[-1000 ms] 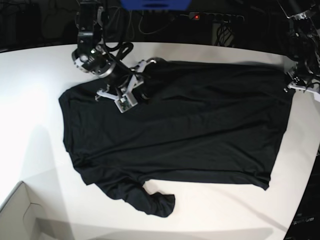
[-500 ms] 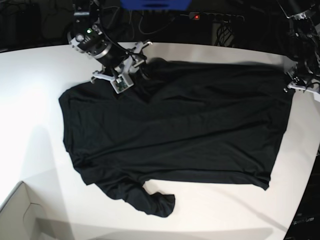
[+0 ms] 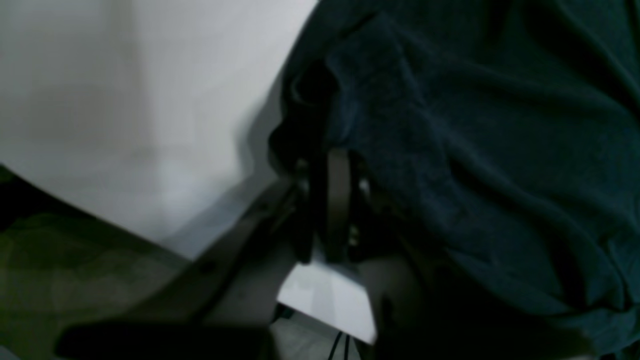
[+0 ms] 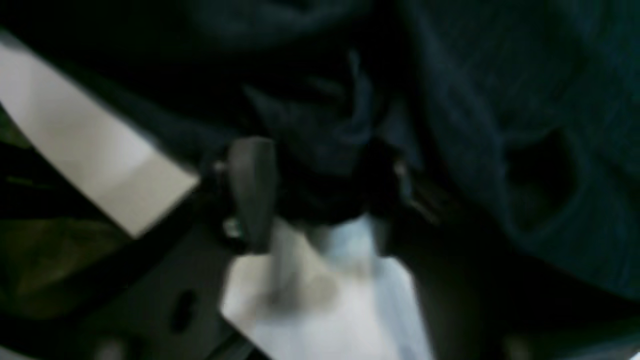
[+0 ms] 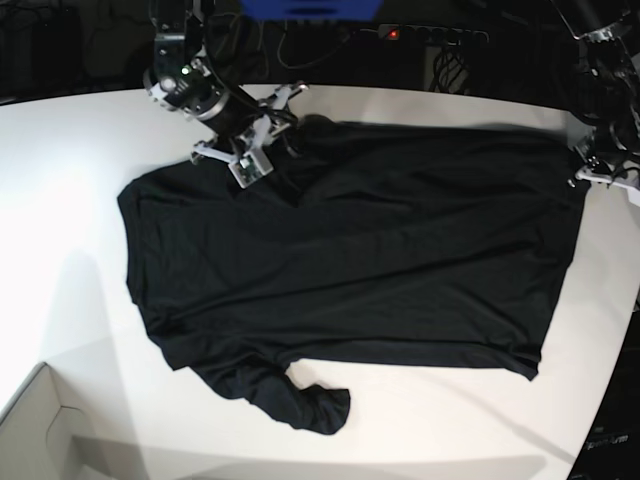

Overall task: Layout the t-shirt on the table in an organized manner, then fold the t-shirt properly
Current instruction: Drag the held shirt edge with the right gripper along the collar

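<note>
On the table [image 5: 60, 180], the t-shirt [image 5: 380, 250] is pinched at its far corners by left fingers [image 3: 336, 165] clamped together and right fingers [image 4: 252, 190] set apart around a fold.

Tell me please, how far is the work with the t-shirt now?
Mostly done: the t-shirt lies spread across the table, unfolded. In hand: the left gripper is shut on the shirt's edge near the table rim; the right gripper works at the far edge, with cloth between its fingers. Left: the near sleeve is bunched, and no fold is made yet.
</note>
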Available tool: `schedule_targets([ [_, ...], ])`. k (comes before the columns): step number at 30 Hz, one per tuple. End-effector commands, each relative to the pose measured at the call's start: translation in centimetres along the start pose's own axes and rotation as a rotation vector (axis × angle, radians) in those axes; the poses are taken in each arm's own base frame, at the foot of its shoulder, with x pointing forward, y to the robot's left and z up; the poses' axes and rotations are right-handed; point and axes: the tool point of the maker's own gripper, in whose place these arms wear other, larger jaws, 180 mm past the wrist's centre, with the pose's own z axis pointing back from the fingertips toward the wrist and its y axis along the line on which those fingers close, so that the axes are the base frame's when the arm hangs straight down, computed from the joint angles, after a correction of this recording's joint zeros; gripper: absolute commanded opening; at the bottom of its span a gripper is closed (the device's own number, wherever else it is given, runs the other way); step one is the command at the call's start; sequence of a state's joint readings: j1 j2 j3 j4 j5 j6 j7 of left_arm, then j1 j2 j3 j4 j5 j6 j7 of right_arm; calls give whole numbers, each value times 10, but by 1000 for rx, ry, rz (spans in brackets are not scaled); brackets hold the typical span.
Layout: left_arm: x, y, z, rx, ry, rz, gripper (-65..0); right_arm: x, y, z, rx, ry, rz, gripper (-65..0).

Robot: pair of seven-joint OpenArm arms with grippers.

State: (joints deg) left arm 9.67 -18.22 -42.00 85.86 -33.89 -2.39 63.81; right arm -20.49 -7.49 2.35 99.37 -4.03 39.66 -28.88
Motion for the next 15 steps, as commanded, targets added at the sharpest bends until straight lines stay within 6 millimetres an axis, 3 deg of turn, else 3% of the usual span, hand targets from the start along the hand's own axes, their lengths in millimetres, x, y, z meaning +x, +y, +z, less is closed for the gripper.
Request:
schedule_targets([
  [1,15,0,6,-3,-43,-10,-650,12,3,1,12,-48,-3,-461],
  [4,15,0,6,-4,-42,-9,-650,16,2,1,9,-57,3,-631],
  [5,15,0,6,-4,-42,-9,-650,15,2,1,9,-55,2,-650],
  [9,16,0,6,-4,-43,-9,-650,4,8,5,15,-35,-11,-650],
  [15,17,0,6,-4,-45,-11,-650,7,13,26,-5,-50,2,-650],
])
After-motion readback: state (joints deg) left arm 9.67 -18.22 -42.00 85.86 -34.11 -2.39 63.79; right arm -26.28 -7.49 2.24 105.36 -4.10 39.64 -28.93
